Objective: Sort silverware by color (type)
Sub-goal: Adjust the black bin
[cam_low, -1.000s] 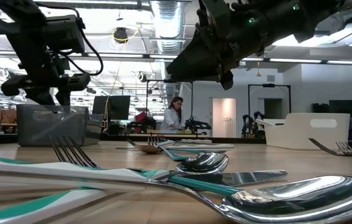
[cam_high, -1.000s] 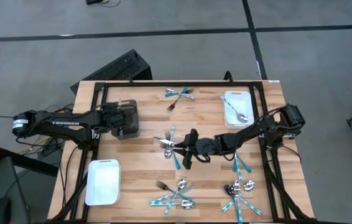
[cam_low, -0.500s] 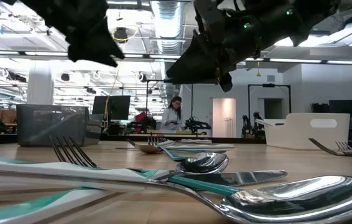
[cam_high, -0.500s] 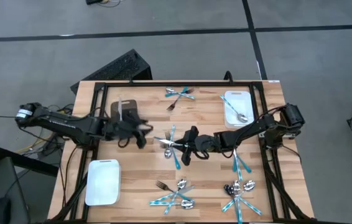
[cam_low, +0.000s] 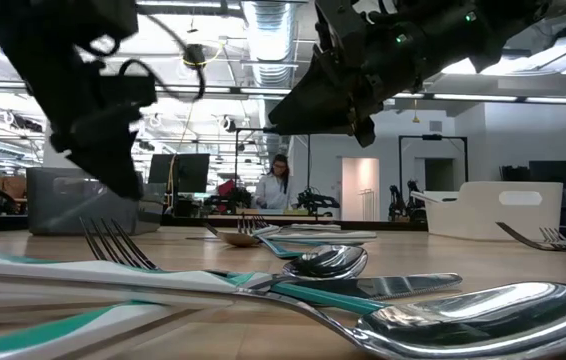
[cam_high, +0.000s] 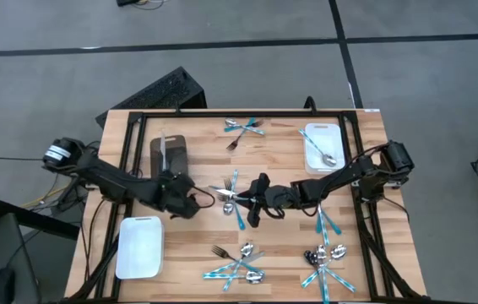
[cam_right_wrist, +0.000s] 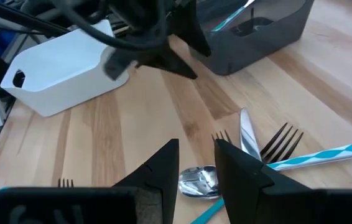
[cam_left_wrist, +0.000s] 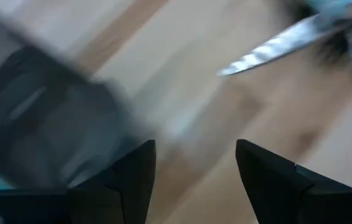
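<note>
Silverware lies in loose clusters on the wooden table: at the centre (cam_high: 232, 196), at the far edge (cam_high: 244, 128), and two near the front (cam_high: 241, 262) (cam_high: 323, 257). My left gripper (cam_high: 192, 203) (cam_left_wrist: 194, 168) is open over bare wood between the dark bin (cam_high: 169, 154) and the central cluster, with nothing between its fingers. My right gripper (cam_high: 250, 215) (cam_right_wrist: 196, 155) hovers open, with a narrow gap, just above the central cluster's spoon (cam_right_wrist: 198, 180) and forks. A teal-handled piece (cam_right_wrist: 233, 17) lies in the dark bin.
A white bin (cam_high: 140, 247) stands at the near left. Another white bin (cam_high: 321, 145) at the far right holds a spoon. A black frame (cam_high: 138, 118) runs around the table's edges. Bare wood lies between the dark bin and the near-left white bin.
My left gripper has left the dark bin and swung toward the table's centre and near edge, sinking a little and rolling about its own axis. The piece in the dark bin now lies uncovered. My right arm has kept still.
</note>
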